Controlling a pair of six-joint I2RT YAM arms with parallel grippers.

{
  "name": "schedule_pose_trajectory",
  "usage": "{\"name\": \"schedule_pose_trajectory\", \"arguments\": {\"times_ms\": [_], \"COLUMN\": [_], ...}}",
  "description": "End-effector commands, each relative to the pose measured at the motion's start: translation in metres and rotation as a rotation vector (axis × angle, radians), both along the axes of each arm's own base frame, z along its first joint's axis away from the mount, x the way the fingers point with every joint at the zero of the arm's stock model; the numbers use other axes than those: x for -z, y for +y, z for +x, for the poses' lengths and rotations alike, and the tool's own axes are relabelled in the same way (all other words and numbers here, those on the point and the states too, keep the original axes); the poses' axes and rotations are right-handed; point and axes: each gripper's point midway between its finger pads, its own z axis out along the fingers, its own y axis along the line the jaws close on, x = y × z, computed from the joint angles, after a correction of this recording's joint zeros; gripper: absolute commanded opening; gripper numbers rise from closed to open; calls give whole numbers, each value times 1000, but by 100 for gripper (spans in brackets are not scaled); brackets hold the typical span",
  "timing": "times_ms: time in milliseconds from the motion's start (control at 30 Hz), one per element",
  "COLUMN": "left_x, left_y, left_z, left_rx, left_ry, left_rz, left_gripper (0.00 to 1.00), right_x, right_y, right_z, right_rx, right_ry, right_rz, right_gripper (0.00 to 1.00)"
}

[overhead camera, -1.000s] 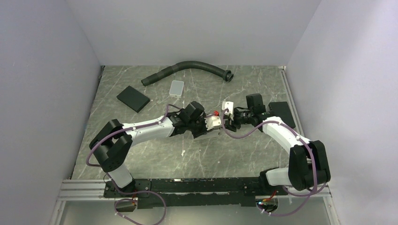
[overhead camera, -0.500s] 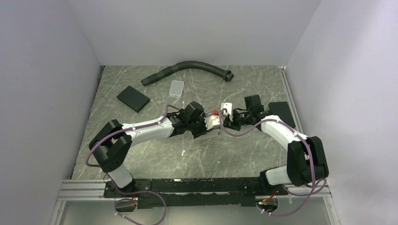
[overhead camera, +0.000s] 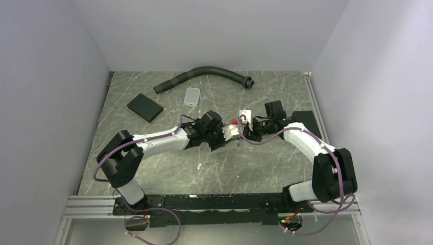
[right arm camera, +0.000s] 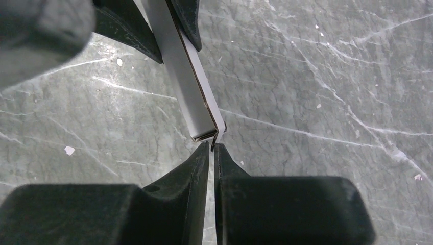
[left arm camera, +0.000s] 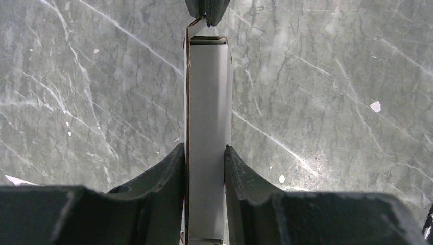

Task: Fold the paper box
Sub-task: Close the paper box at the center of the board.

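1. Left wrist view: the left claw point(left arm camera: 204, 158) is clamped across the slim paper box point(left arm camera: 207, 97), which runs away toward 12 o'clock over the table point(left arm camera: 316, 102). I cannot tell whether the box touches the table.
2. At the box's far end, the right claw point(right arm camera: 213, 148) has its jaws almost together, pinching a thin end flap between its fingertips point(right arm camera: 199, 163).
3. The box looks like thin card: light, easily dented, and springy at the creases. I would hold it by the flat walls at mid-length and work each flap by its free edge.
4. In the top view the box sits just toward 3 o'clock of the table's centre. Farther off are a black pad point(overhead camera: 145, 107) at 10 o'clock, a grey tile point(overhead camera: 192, 95) at 11 and a hose point(overhead camera: 204, 73) at 12.
5. Compared with a second ago, the right arm has edged toward 9 o'clock onto the flap. The left arm and the box look unchanged.
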Motion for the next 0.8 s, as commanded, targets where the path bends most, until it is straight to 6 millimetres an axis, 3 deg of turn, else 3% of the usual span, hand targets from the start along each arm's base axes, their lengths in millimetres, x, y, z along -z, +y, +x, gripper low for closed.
{"name": "schedule_pose_trajectory", "arguments": {"times_ms": [0, 767], "left_x": [10, 13], "left_y": [6, 4], "left_z": [-9, -10], "left_rx": [-35, -26], "left_ry": [72, 86], "left_rz": [34, 41], "left_gripper": [31, 31], "right_x": [-17, -15], "right_y": [14, 15], "right_z": [-8, -22], "right_rx": [-64, -135], "right_ry": [44, 158], "right_rz": [65, 57], "right_gripper": [13, 19]}}
